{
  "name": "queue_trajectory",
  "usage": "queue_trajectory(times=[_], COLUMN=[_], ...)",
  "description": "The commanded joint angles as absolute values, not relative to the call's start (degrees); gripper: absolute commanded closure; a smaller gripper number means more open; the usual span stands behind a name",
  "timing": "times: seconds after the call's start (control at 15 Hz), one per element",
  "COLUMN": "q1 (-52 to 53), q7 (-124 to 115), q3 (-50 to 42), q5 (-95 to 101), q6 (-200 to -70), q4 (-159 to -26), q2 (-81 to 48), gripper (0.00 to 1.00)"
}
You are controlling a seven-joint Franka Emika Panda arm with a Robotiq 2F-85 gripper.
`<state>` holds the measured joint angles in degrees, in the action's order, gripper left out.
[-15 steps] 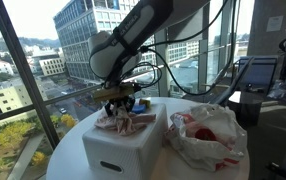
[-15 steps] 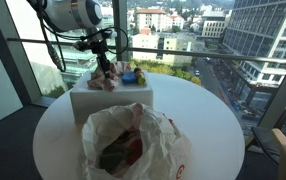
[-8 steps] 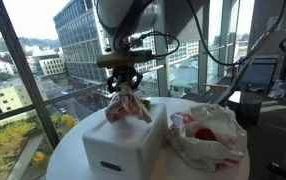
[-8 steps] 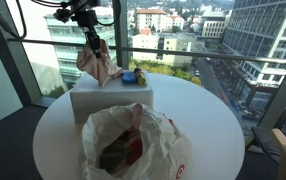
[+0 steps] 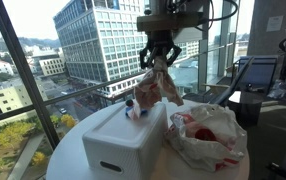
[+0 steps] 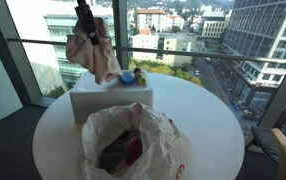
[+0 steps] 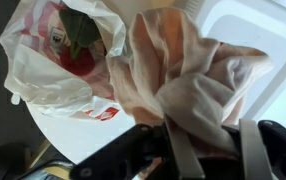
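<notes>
In an exterior view the gripper is hanging above the white box. It is closed tightly on the top of a pink cloth. Because it is pinching only there, the cloth is drooping in loose folds. In an exterior view the cloth is dangling over the box's far end, near a small blue object. In the wrist view the cloth is filling the middle of the frame, and the plastic bag is lying open on the round table below.
</notes>
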<state>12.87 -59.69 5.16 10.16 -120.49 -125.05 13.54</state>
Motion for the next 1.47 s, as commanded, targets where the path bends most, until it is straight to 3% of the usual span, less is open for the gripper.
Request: queue_trajectory(times=[0.0, 0.33, 0.6, 0.87, 1.4], q1=[8.28, 3.93, 1.92, -0.34, -3.47], q7=[-60.82, -60.26, -57.95, -55.91, -51.66], q3=[6.87, 7.52, 6.90, 6.00, 6.13], q5=[7.98, 4.91, 2.00, -0.08, 0.09], q6=[-120.43, -116.42, -110.56, -109.52, -121.00], q4=[-136.41, -145.25, -148.10, -150.01, -149.39], q2=[28.04, 43.46, 48.61, 47.00, 31.44], gripper=[0.90, 0.90, 0.90, 0.91, 0.90])
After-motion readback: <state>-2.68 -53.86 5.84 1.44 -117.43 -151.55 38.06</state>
